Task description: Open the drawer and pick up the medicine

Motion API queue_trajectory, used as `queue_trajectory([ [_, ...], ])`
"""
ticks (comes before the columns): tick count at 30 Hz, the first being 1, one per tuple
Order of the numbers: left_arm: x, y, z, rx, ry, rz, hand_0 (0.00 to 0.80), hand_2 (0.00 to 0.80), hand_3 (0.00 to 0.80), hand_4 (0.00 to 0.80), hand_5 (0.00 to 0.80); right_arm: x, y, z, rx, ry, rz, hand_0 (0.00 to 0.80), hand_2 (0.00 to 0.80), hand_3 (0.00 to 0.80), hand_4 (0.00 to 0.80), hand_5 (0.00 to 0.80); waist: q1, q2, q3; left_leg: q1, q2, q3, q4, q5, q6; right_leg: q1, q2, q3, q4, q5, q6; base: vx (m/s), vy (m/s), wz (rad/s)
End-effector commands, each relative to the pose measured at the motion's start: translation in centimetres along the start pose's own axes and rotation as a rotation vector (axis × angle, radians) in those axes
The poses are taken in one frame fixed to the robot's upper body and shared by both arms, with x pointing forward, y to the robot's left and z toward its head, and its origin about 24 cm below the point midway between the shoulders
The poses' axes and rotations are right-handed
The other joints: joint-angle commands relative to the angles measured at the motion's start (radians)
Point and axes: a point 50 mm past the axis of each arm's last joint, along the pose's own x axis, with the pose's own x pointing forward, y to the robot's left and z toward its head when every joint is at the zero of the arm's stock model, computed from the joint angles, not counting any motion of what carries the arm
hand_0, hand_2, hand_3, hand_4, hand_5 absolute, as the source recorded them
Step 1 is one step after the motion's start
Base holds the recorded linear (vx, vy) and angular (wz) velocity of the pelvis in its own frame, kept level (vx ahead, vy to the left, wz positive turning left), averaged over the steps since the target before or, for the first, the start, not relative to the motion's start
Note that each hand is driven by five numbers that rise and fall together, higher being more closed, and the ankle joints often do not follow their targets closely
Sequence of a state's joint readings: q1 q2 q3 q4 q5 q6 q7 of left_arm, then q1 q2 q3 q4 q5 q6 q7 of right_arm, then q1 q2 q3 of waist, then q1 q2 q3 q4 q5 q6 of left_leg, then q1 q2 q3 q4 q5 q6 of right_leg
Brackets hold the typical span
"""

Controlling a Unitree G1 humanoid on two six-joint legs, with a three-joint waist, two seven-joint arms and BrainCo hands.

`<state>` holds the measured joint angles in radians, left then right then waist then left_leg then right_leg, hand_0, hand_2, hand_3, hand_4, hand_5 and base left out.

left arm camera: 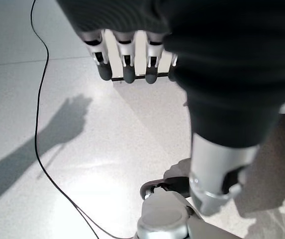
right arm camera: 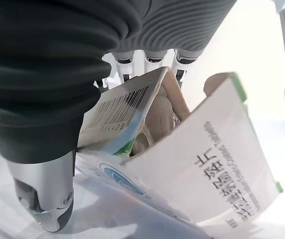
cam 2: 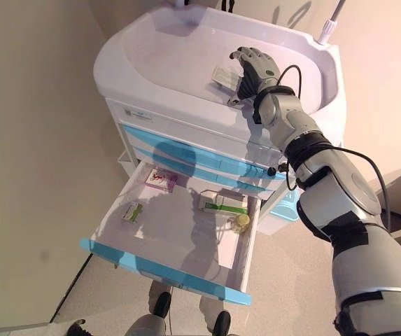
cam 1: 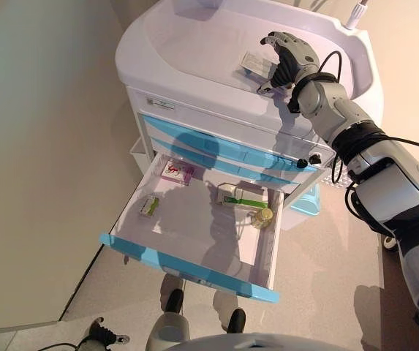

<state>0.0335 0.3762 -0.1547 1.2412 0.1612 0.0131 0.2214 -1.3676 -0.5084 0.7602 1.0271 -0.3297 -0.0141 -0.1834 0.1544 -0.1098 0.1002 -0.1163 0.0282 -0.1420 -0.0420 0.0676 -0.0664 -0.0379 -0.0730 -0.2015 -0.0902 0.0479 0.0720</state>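
Observation:
A white medical cart [cam 1: 194, 110] has its lowest drawer [cam 1: 187, 269] pulled out, blue front toward me. My right hand [cam 1: 291, 55] is over the cart's recessed top, with fingers and thumb around a white and green medicine box [cam 1: 256, 64] that rests on the top. In the right wrist view the box [right arm camera: 197, 169] has its end flaps open, with the fingers [right arm camera: 149, 59] behind it and the thumb in front. My left hand [left arm camera: 127, 59] hangs low over the floor, fingers straight and empty.
In the drawer lie a pink box [cam 1: 176, 172], a small green and white box [cam 1: 149, 206], a long white and green box [cam 1: 240, 197] and a small yellow bottle [cam 1: 263, 216]. Two shut blue drawers [cam 1: 216, 150] sit above. A wall stands on the left.

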Motion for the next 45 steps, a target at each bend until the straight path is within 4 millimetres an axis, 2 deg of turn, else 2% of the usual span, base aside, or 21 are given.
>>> queue_trajectory([
  [1,0.4,2.2,-0.3,0.017,0.026,0.063,0.0,0.0,0.0,0.0,0.0,0.6,-1.1,0.9,-0.034,-0.019,-0.025,0.0,0.0,0.0,0.0,0.0,-0.002,-0.032,0.0,-0.007,-0.049,0.001,0.02,-0.036,0.037,-0.048,-0.03,0.008,0.05,0.025,0.063,0.0,0.0,0.0],
  [8,0.4,2.2,-0.4,0.007,0.033,0.066,0.0,0.0,0.0,0.0,0.0,0.3,-2.0,0.1,0.05,-0.003,-0.076,0.0,0.0,0.0,0.0,0.0,-0.008,-0.029,0.0,-0.007,-0.047,0.001,0.018,-0.035,0.036,-0.047,-0.03,0.008,0.05,0.023,0.062,0.0,0.0,0.0],
  [12,0.3,2.0,-0.8,-0.007,0.051,0.062,0.0,0.0,0.0,0.0,0.0,-0.3,-2.8,-1.4,0.146,0.023,-0.132,0.0,0.0,0.0,0.0,0.0,-0.019,-0.023,-0.001,0.0,-0.047,0.008,0.015,-0.038,0.037,-0.046,-0.029,0.011,0.049,0.022,0.063,0.0,0.0,0.0],
  [18,0.3,1.9,-1.1,-0.015,0.062,0.052,0.0,0.0,0.0,0.0,0.0,-1.5,-3.1,-4.3,0.186,0.092,-0.168,0.0,0.0,0.0,0.0,0.0,-0.038,-0.008,-0.005,0.011,-0.043,0.022,0.013,-0.043,0.038,-0.041,-0.03,0.018,0.049,0.021,0.063,0.0,0.0,0.0],
  [23,0.3,1.8,-1.0,-0.019,0.059,0.048,0.0,0.0,0.0,0.0,0.0,-2.0,-3.3,-5.3,0.195,0.115,-0.184,0.0,0.0,0.0,0.0,0.0,-0.045,-0.001,-0.006,0.015,-0.041,0.027,0.012,-0.044,0.037,-0.04,-0.031,0.021,0.049,0.021,0.064,0.0,0.001,-0.03],
  [34,0.3,1.5,-0.8,-0.03,0.059,0.035,0.0,0.0,0.0,0.0,0.0,-4.8,-3.9,-9.6,0.258,0.214,-0.274,0.0,0.0,0.0,0.0,0.0,-0.081,0.023,-0.016,0.029,-0.038,0.043,0.006,-0.048,0.038,-0.033,-0.033,0.032,0.047,0.018,0.064,0.002,-0.001,-0.07],
  [45,0.3,1.4,-0.8,-0.029,0.057,0.028,0.0,0.0,0.0,0.0,0.0,-7.5,-3.5,-11.9,0.309,0.263,-0.326,0.0,0.0,0.0,0.0,0.0,-0.106,0.039,-0.023,0.047,-0.036,0.06,0.001,-0.055,0.038,-0.025,-0.033,0.045,0.043,0.017,0.065,0.003,-0.002,-0.05],
])
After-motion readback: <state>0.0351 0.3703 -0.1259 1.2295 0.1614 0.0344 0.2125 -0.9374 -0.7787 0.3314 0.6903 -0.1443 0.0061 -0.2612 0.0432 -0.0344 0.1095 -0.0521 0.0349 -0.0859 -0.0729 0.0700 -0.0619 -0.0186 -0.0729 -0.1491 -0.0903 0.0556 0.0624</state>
